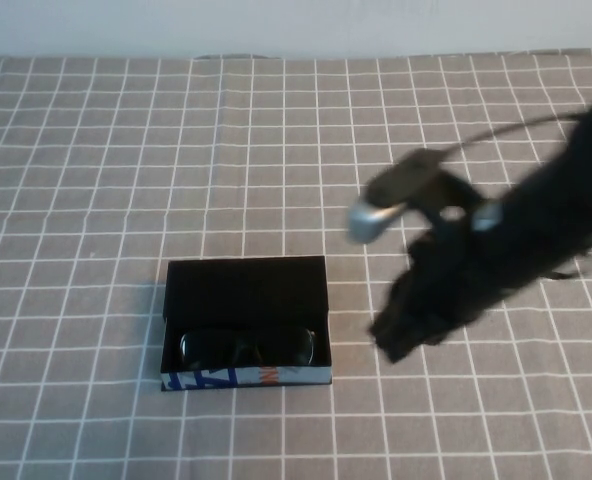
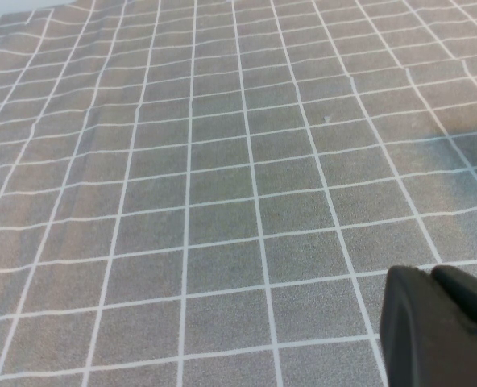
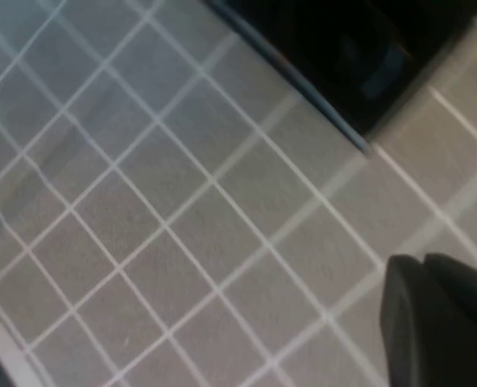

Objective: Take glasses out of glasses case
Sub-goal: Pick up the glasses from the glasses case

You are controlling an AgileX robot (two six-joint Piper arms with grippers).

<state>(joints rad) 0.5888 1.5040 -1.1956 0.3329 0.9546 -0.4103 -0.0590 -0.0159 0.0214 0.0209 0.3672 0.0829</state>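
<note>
The black glasses case (image 1: 244, 289) lies open on the checked cloth at front centre, its white-blue-orange patterned edge toward me. The black glasses (image 1: 246, 348) lie folded inside it, just behind that edge. My right gripper (image 1: 391, 343) hovers blurred to the right of the case, about a hand's width from it, with fingers shut and empty. The right wrist view shows its shut fingers (image 3: 422, 262) and a corner of the case (image 3: 359, 56). My left gripper (image 2: 432, 274) is shut and empty over bare cloth; it does not show in the high view.
A grey cloth with a white grid (image 1: 126, 150) covers the whole table. A pale wall runs along the far edge (image 1: 296, 30). The right arm (image 1: 546, 220) reaches in from the right.
</note>
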